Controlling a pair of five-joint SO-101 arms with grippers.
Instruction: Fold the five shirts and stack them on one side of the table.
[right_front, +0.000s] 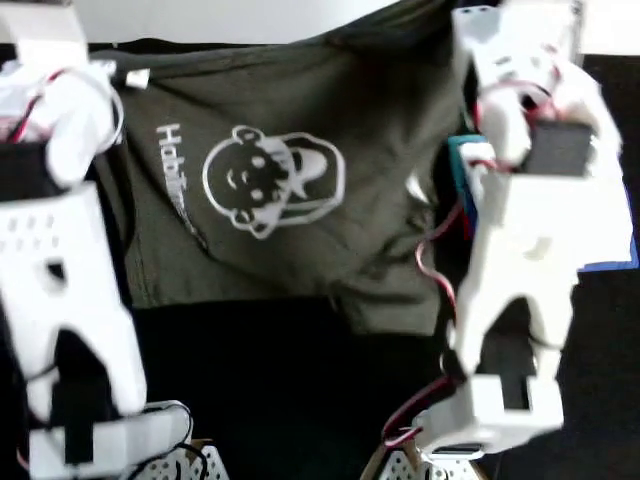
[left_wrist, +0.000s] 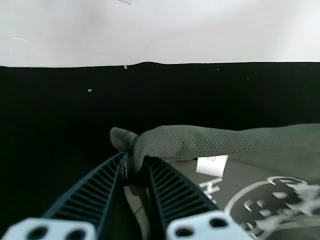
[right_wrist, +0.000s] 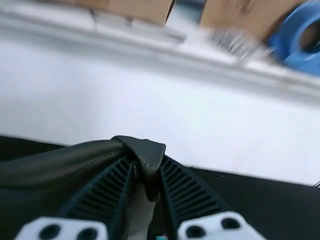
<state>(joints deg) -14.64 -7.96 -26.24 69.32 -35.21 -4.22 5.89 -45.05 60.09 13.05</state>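
A dark olive shirt (right_front: 290, 210) with a white cartoon-face print (right_front: 272, 180) lies spread across the black table, its far edge lifted. My left gripper (left_wrist: 135, 167) is shut on a bunched corner of the shirt (left_wrist: 200, 142) at the table's far left, where a white label (left_wrist: 212, 165) shows beside it. Over the far right of the table my right gripper (right_wrist: 146, 172) is shut on another fold of the shirt (right_wrist: 60, 160), held up above the table edge. In the high view both white arms (right_front: 60, 270) (right_front: 530, 230) flank the shirt.
The black table (right_front: 280, 400) is bare in front of the shirt. A stack of folded shirts lies under the right arm. A white wall, cardboard boxes and a blue roll (right_wrist: 297, 35) stand beyond the table's far edge.
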